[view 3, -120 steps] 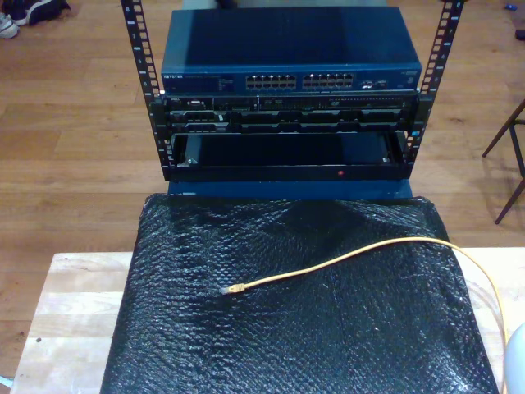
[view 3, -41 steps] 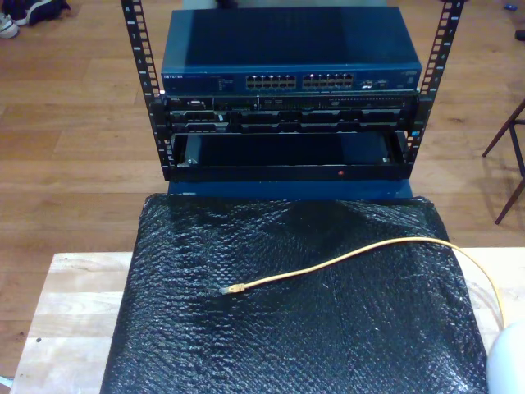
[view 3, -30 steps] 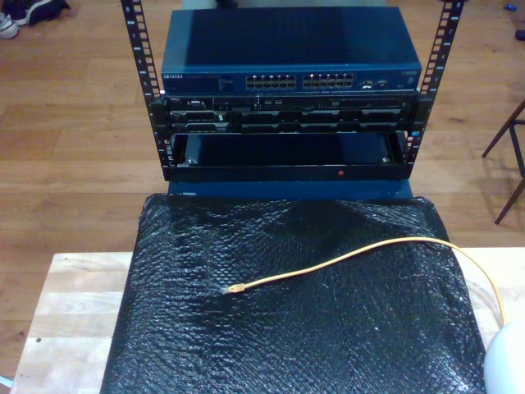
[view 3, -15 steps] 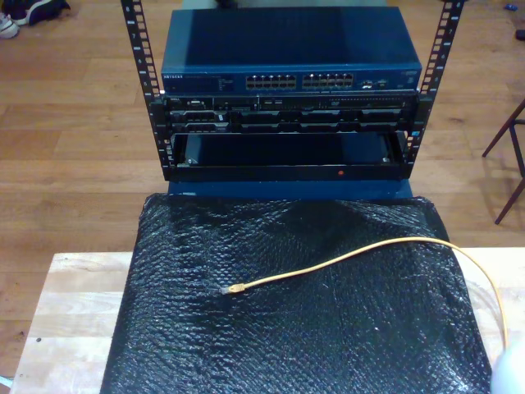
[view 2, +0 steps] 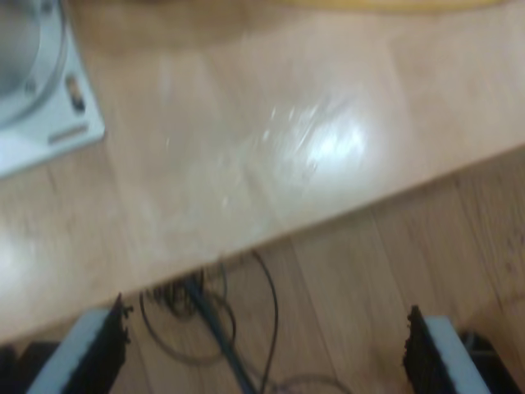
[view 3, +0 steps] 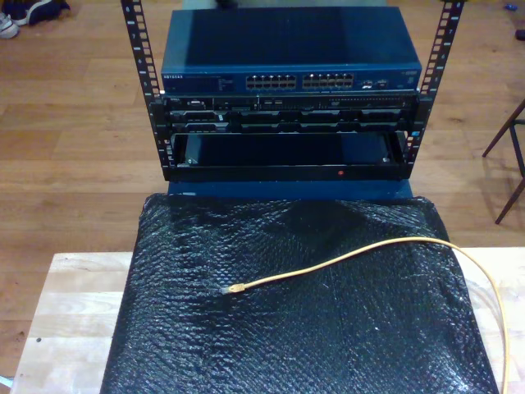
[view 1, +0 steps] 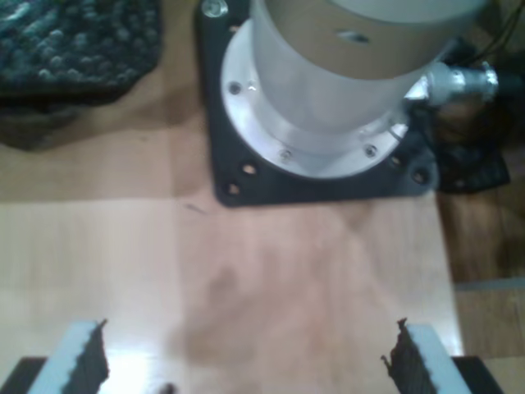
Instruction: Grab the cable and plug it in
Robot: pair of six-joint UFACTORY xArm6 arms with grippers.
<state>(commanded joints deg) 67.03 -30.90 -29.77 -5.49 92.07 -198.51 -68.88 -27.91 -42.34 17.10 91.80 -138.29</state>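
Task status: not begun, as far as the pictures show. The cable [view 3: 344,261] lies loose on the black bubble-wrap sheet [view 3: 246,353] that covers the wooden counter [view 3: 70,308]; its plug [view 3: 233,290] rests near the middle of the sheet, toward the exterior view's left, and the yellow-orange line runs from there in an arc toward the exterior view's right, then curves down along the sheet's edge to the bottom of that view. Nothing grips or touches it. The blue network switch [view 3: 291,80] sits at the top of the black rack [view 3: 287,123] beyond the counter, its two blocks of ports facing the camera; no cable is seen in any port. My first end effector [view 1: 244,361] is spread wide with nothing between its toothed pads [view 1: 92,359], looking down on bare wood and on a round metal arm base [view 1: 328,90] bolted to a black plate. My second end effector [view 2: 264,349] is likewise spread and empty, above the counter's edge with floor and loose dark wiring [view 2: 205,312] below; a blurred yellow strip at that picture's edge may be the cable, but I cannot tell. Judgement: both the grasp and the insertion remain outstanding; reaching the plug is the first step due.
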